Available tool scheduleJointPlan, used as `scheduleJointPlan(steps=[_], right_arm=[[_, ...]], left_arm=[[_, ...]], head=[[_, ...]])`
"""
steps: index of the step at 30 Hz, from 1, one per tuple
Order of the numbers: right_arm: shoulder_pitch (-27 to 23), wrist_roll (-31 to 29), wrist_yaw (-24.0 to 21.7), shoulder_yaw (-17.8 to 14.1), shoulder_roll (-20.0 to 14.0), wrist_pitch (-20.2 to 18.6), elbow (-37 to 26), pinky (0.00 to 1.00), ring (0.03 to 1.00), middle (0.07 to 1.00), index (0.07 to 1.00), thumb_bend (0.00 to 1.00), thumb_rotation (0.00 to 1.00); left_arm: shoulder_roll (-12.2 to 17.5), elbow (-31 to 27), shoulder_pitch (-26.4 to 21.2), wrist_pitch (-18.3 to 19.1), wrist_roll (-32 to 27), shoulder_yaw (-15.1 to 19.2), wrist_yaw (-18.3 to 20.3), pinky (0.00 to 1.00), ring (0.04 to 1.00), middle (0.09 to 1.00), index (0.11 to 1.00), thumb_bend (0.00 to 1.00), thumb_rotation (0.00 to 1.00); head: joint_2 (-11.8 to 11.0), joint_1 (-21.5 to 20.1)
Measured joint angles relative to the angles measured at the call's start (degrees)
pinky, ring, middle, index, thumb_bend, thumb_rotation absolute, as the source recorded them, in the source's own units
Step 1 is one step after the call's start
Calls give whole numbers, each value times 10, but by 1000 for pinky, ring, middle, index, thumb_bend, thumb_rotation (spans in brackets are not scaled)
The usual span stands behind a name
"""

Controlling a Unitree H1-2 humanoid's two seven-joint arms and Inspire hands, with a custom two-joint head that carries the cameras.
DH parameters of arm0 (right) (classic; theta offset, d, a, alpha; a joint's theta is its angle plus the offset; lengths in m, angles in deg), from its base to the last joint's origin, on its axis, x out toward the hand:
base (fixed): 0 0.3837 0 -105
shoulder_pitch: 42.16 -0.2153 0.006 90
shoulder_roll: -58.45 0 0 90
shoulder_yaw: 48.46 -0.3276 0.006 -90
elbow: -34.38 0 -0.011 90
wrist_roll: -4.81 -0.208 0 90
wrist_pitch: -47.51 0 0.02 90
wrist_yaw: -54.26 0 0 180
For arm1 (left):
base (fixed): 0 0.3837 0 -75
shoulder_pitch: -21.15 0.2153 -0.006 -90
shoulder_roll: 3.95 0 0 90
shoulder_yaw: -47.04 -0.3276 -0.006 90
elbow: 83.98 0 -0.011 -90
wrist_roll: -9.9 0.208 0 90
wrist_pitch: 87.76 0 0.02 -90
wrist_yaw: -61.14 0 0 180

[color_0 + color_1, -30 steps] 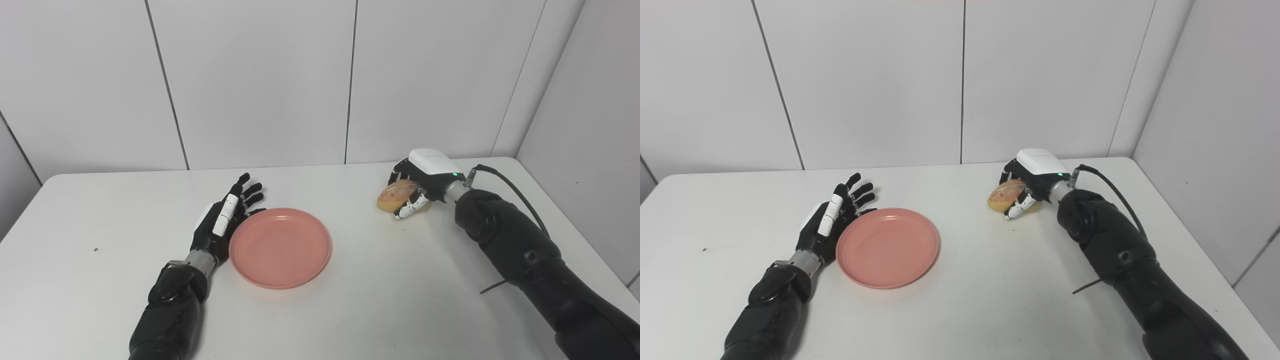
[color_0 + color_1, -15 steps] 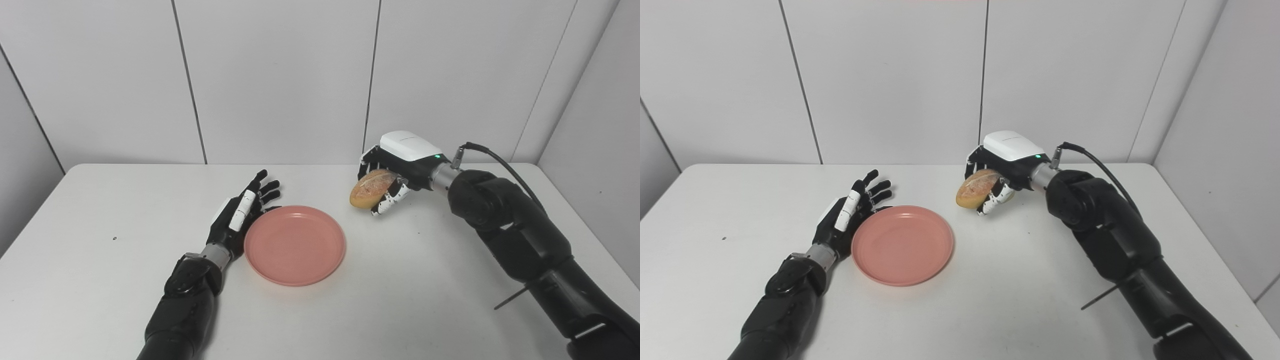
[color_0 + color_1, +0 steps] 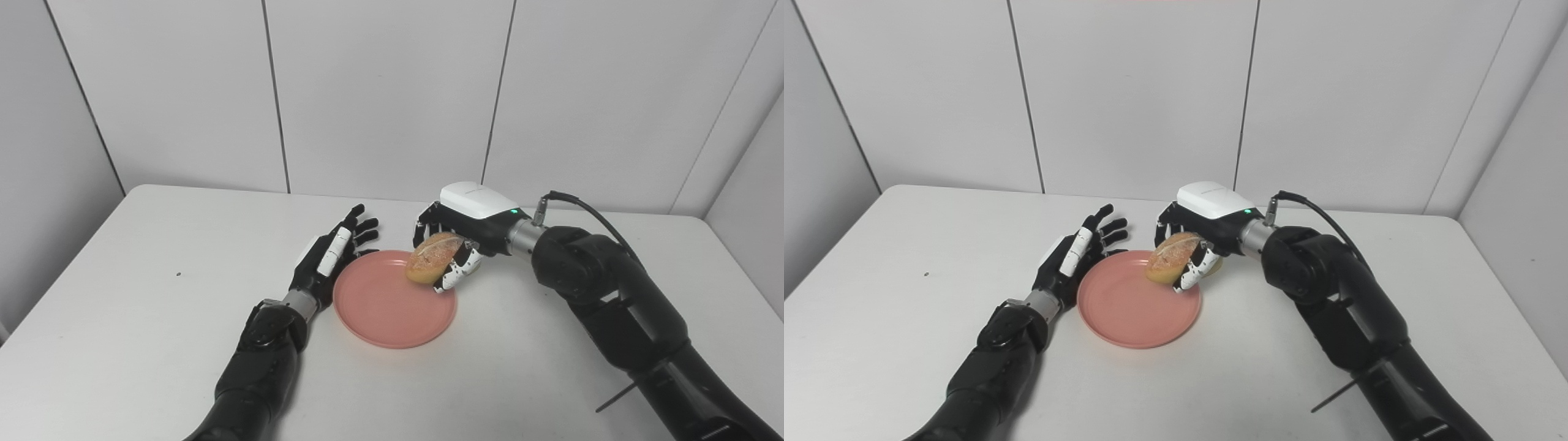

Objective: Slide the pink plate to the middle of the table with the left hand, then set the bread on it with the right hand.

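While our right hand holds the bread above the far right part of the plate, our left hand rests at the plate's left edge. We see a white desk from above, with plain white wall panels behind it and both of our black arms coming in from the bottom.

The plate is pink, round and shallow, and it sits flat near the middle of the desk. Its inside is bare — the bread is not lying on it. The loaf's lower end does not touch the rim.

The bread is a small golden-brown roll, tilted, with its paler lower end pointing down toward the plate. Our right fingers are closed around it: dark fingers curl over the far side, and a white speckled one wraps the near side. The white back of this hand faces up, with a small green light near the wrist. A black cable loops from the wrist over the forearm.

Our left hand holds nothing. Its fingers are spread apart and point away from us, toward the wall, with the palm side turned to the plate — just beside its rim, possibly touching it.
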Motion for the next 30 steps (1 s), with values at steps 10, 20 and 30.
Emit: scheduleJointPlan(steps=[10, 20, 30], right_arm=[[-3, 15, 0, 24, 40, 0, 5, 404, 469, 499, 477, 527, 0], [-16, 22, 21, 28, 59, 2, 89, 375, 452, 495, 480, 528, 0], [-19, 22, 67, 30, 73, 24, 173, 314, 393, 463, 495, 529, 0]], left_arm=[[-1, 1, 0, -1, 0, -1, -1, 737, 872, 873, 933, 947, 822], [-2, 1, 0, -1, 0, 0, -1, 728, 885, 876, 934, 946, 814], [-2, -2, 0, 0, 0, 0, -1, 740, 891, 887, 951, 959, 811]], head=[[1, -1], [0, -2], [3, -2]])
